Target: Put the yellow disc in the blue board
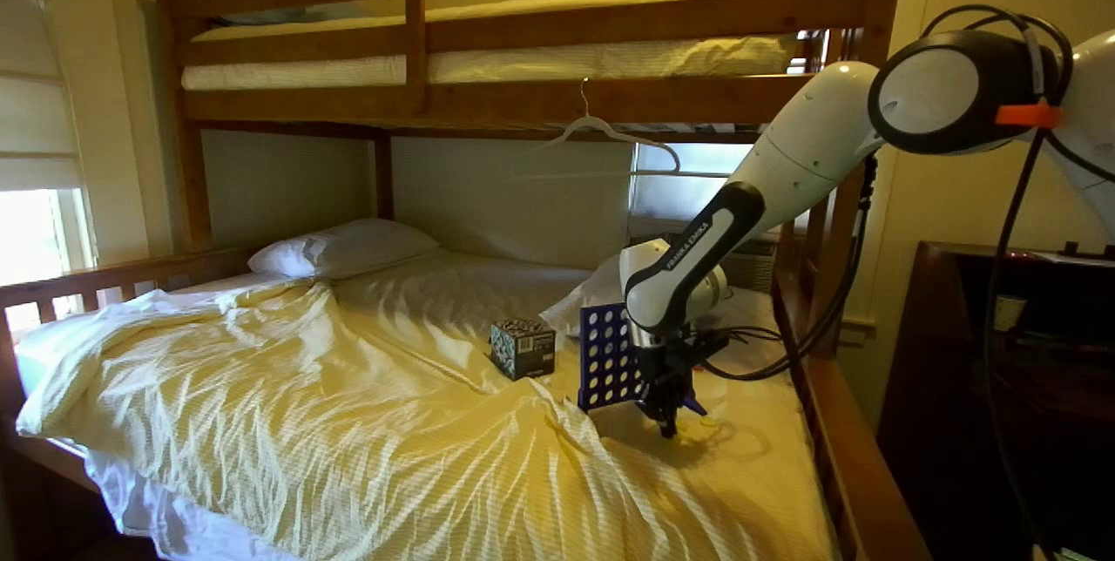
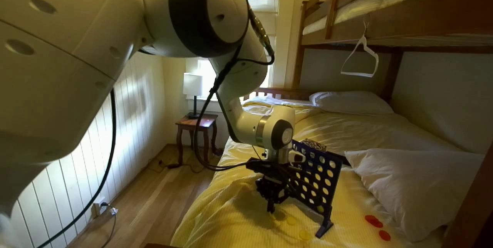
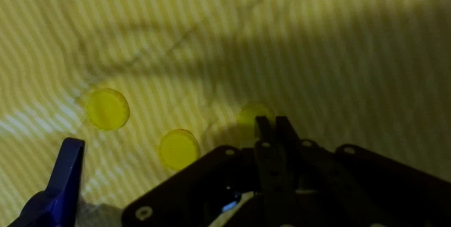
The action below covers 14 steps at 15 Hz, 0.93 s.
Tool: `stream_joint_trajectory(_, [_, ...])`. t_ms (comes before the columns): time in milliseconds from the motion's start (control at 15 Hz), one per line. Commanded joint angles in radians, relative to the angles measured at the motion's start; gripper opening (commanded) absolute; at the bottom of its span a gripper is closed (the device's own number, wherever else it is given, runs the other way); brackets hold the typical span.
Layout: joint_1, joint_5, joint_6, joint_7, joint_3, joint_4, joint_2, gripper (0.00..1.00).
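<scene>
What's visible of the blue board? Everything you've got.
The blue board is a dark blue, plastic-looking panel with a grid of round, pale holes; I can't tell if any is filled. It stands roughly upright on the yellow striped bedspread, with a narrow foot jutting out at one end. Yellow discs lie near that foot. The gripper partly hides the board in both exterior views; whether they touch, I can't tell.
</scene>
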Motion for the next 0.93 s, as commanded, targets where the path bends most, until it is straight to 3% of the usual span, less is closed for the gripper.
stream_joint_trajectory(0, [-0.052, 0.087, -0.018, -0.04, 0.033, -0.08, -0.094, 0.02])
stream_joint_trajectory(867, [-0.069, 0.241, -0.04, 0.082, 0.0, -0.285, -0.365, 0.02])
